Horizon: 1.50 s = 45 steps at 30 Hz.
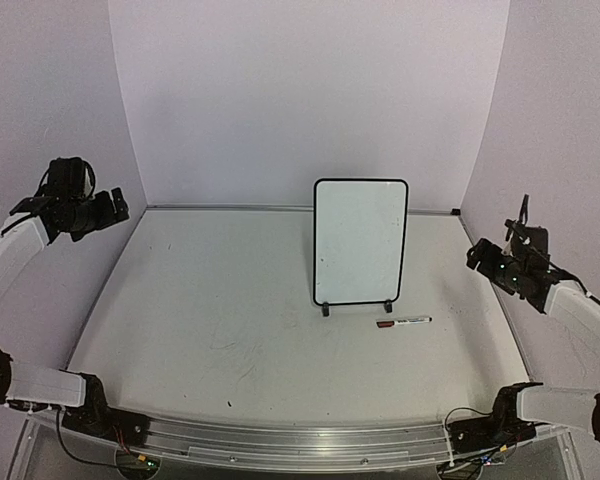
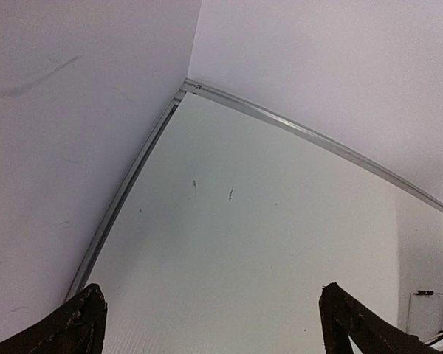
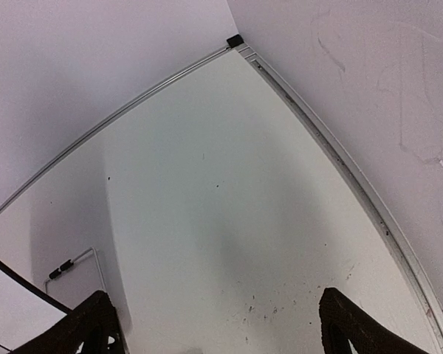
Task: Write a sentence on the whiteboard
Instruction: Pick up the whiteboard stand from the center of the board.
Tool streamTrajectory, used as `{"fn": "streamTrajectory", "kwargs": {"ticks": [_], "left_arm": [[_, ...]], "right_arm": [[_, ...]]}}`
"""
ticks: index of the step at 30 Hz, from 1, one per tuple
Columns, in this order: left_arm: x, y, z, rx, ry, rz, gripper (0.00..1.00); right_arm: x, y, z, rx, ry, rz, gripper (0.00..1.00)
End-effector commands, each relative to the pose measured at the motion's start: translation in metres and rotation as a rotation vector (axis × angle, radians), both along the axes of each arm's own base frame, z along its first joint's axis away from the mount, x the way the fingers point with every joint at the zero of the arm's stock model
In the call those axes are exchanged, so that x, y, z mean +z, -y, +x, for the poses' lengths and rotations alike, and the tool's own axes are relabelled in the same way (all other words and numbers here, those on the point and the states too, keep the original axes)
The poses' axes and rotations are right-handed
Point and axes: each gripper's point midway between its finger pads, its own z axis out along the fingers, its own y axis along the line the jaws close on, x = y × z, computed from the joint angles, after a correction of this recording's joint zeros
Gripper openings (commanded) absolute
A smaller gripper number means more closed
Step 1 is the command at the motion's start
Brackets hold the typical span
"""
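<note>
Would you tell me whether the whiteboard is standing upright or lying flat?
Upright: the whiteboard stands on its two black feet.

Glossy whiteboard [image 1: 360,240] — matt table [image 1: 220,290] (scuffed)

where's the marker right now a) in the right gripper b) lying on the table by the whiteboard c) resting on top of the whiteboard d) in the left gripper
b: the marker lies flat on the table just in front of the whiteboard, by its foot on the right arm's side, while the left gripper and right gripper are open and empty out at the sides.
</note>
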Motion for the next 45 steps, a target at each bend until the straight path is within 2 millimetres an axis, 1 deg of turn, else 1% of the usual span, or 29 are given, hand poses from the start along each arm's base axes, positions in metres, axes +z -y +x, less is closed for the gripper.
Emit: {"fn": "streamTrajectory", "kwargs": {"ticks": [1, 3, 5, 8, 11, 13, 15, 17, 21, 26, 29, 31, 34, 38, 41, 45], "left_arm": [[0.043, 0.013, 0.009, -0.143, 0.059, 0.071, 1.0], [0.046, 0.027, 0.015, -0.225, 0.094, 0.062, 0.99], [0.04, 0.034, 0.018, -0.264, 0.093, 0.046, 0.99], [0.014, 0.044, 0.019, -0.314, 0.061, 0.016, 0.99], [-0.011, 0.049, 0.017, -0.336, 0.031, 0.012, 0.99], [-0.021, 0.052, 0.016, -0.35, 0.009, 0.012, 0.99], [-0.026, 0.056, 0.014, -0.369, -0.004, 0.009, 0.99], [-0.028, 0.061, 0.012, -0.387, -0.005, 0.01, 0.99], [-0.032, 0.066, 0.013, -0.407, -0.018, 0.01, 0.99], [-0.033, 0.07, 0.012, -0.424, -0.021, -0.002, 0.99], [-0.033, 0.069, 0.011, -0.421, -0.018, 0.002, 0.99], [-0.034, 0.069, 0.011, -0.417, -0.021, 0.006, 0.99], [-0.036, 0.068, 0.011, -0.416, -0.027, 0.009, 0.99], [-0.04, 0.069, 0.012, -0.42, -0.037, 0.005, 0.99], [-0.042, 0.07, 0.013, -0.423, -0.043, 0.002, 0.99], [-0.045, 0.069, 0.013, -0.421, -0.051, 0.007, 0.99]], "right_arm": [[-0.021, -0.022, -0.01, 0.018, -0.12, 0.188, 0.87], [-0.04, -0.027, -0.021, -0.014, -0.197, 0.229, 0.85], [-0.055, -0.029, -0.032, -0.066, -0.265, 0.264, 0.84], [-0.07, -0.041, -0.041, -0.083, -0.338, 0.292, 0.8], [-0.076, -0.058, -0.043, -0.079, -0.377, 0.257, 0.79], [-0.082, -0.07, -0.043, -0.065, -0.41, 0.243, 0.78], [-0.088, -0.081, -0.042, -0.055, -0.439, 0.242, 0.75], [-0.091, -0.092, -0.039, -0.023, -0.44, 0.225, 0.7], [-0.091, -0.126, -0.02, 0.136, -0.359, 0.15, 0.63], [-0.097, -0.159, -0.002, 0.328, -0.278, 0.042, 0.57], [-0.1, -0.179, 0.003, 0.439, -0.248, -0.012, 0.52], [-0.102, -0.187, 0.008, 0.483, -0.223, -0.038, 0.48], [-0.111, -0.195, 0.013, 0.538, -0.217, -0.066, 0.43], [-0.121, -0.208, 0.019, 0.603, -0.216, -0.093, 0.39], [-0.13, -0.213, 0.02, 0.619, -0.231, -0.105, 0.38], [-0.14, -0.215, 0.017, 0.613, -0.24, -0.128, 0.37]]}}
